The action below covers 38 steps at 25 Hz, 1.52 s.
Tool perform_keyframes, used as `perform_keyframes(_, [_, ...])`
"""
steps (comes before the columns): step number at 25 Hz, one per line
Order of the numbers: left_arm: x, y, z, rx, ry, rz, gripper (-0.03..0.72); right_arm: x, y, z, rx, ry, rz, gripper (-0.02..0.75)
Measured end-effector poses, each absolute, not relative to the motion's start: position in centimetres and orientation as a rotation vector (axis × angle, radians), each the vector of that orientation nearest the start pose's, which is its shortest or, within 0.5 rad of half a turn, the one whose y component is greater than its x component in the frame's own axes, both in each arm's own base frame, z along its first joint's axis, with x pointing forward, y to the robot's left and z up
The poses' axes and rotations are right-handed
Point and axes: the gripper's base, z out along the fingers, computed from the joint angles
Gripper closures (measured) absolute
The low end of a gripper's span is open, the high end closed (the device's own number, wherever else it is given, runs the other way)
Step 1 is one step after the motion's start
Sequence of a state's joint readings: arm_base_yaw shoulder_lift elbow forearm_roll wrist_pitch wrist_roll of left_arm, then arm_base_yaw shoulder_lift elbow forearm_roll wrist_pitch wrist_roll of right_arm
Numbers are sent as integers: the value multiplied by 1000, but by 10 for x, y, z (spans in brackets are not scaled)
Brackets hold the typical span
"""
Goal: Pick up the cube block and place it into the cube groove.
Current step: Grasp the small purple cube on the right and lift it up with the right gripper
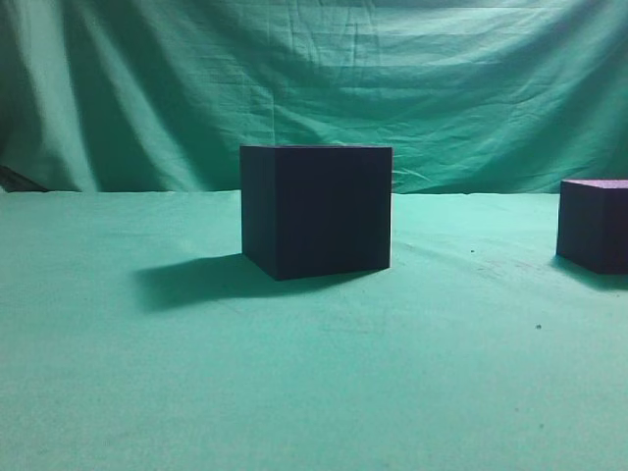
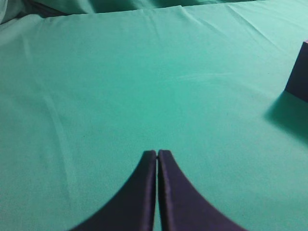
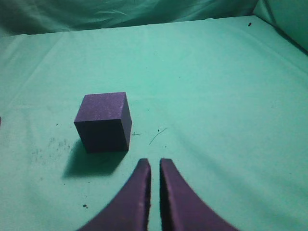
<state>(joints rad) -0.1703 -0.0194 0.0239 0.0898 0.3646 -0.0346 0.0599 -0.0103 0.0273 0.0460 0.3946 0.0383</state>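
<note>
Two closed grippers, nothing picked up yet, and the block sits well apart from its box

From my station the cube block (image 3: 103, 122) rests on the green cloth (image 1: 314, 392) ahead and left of the right gripper (image 3: 154, 166), whose jaws are nearly shut on nothing; the left gripper (image 2: 157, 155) is pressed shut over bare cloth. The cube groove (image 1: 316, 210) stands mid-table, with the block near the right edge in the exterior view. My worries: if I descend without opening wide, the tips will knock the block or skid it on the cloth; an off-centre pinch could twist it, and a tilted block would likely jam on the groove's thin rim instead of dropping in
</note>
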Motion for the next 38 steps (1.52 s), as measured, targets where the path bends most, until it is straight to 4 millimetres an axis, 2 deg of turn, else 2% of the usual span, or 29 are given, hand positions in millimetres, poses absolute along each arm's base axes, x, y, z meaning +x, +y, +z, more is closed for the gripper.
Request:
perform_keyframes(19, [52, -6, 173, 181, 1843, -55, 688, 52, 5, 169, 0, 1896, 107, 688])
perform_keyframes(22, [52, -6, 173, 181, 1843, -55, 688, 53, 5, 173, -9, 1847, 101, 688])
perform_keyframes(25, [52, -6, 173, 181, 1843, -55, 688, 56, 5, 189, 42, 1663, 156, 688])
perform_keyframes(28, [52, -6, 173, 181, 1843, -55, 688, 56, 2, 212, 94, 1409, 185, 688])
perform_keyframes(30, [52, -6, 173, 181, 1843, -55, 688, 54, 1, 219, 108, 1327, 187, 688])
perform_keyframes(32, [52, -6, 173, 181, 1843, -55, 688, 54, 1, 223, 109, 1325, 192, 688])
perform_keyframes(34, [52, -6, 173, 181, 1843, -55, 688, 53, 2, 238, 102, 1366, 203, 688])
perform_keyframes(38, [52, -6, 173, 181, 1843, -55, 688, 66, 6, 266, 86, 1588, 218, 688])
